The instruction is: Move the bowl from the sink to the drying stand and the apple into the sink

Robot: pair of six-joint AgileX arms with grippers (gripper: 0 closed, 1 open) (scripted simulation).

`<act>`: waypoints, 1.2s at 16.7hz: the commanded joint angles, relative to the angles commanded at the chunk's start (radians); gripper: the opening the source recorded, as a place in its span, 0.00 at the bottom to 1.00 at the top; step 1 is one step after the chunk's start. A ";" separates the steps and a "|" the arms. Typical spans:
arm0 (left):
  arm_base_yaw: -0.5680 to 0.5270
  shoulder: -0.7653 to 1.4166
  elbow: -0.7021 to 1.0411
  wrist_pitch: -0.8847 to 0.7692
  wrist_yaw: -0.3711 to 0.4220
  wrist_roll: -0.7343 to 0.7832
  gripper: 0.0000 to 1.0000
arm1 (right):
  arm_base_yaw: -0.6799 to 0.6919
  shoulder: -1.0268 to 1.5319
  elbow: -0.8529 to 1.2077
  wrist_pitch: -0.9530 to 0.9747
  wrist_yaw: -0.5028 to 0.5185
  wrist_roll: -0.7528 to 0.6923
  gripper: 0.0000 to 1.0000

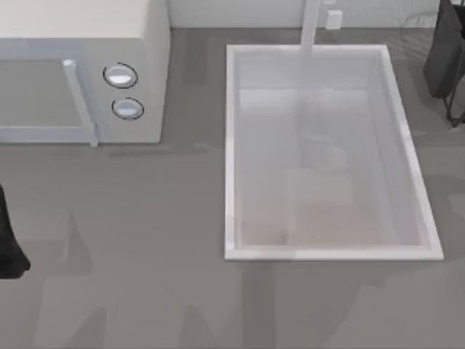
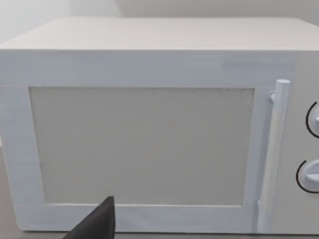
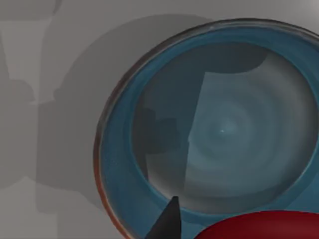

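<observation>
As seen from the right wrist, right hand [image 3: 167, 224] just above the bowl [image 3: 224, 129], dark tip over the blue inner wall near the rim. Open or closed: cannot tell. Bowl upright, glossy blue, thin red-orange line along the rim, pale rings at the bottom. Apple [image 3: 259, 226] shiny red, cut by the picture's edge, overlapping the bowl's rim beside the hand; touching the rim or not, cannot tell. Bowl lying on a plain grey surface with arm shadows across it; place relative to the sink cannot be told from this view.

From the top view: sink [image 1: 334, 253] a large white basin with raised rim, set into the grey bench [image 1: 145, 291], faucet post [image 1: 311, 29] at its far rim. Pale wall [image 1: 240, 11] behind the sink. Black bulk of the right arm [image 1: 447, 58] beyond the sink's far right corner. Faint thin grey wires there too, likely the drying stand [image 1: 410, 20], mostly hidden.

Left of the sink, well apart: white microwave [image 1: 80, 29], two round knobs [image 1: 120, 75] on the side nearest the sink, bar handle beside them. Black part of the left arm [image 1: 9, 251] farther left of the sink, at the bench's left edge. Left hand [image 2: 97, 224] facing the microwave door, parked; open or closed, cannot tell.
</observation>
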 joint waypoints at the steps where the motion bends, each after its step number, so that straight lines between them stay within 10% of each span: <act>1: 0.000 0.000 0.000 0.000 0.000 0.000 1.00 | 0.014 -0.004 -0.007 0.020 0.005 0.002 0.00; 20: 0.000 0.000 0.000 0.000 0.000 0.000 1.00 | 0.748 -0.170 -0.579 1.546 0.520 0.213 0.00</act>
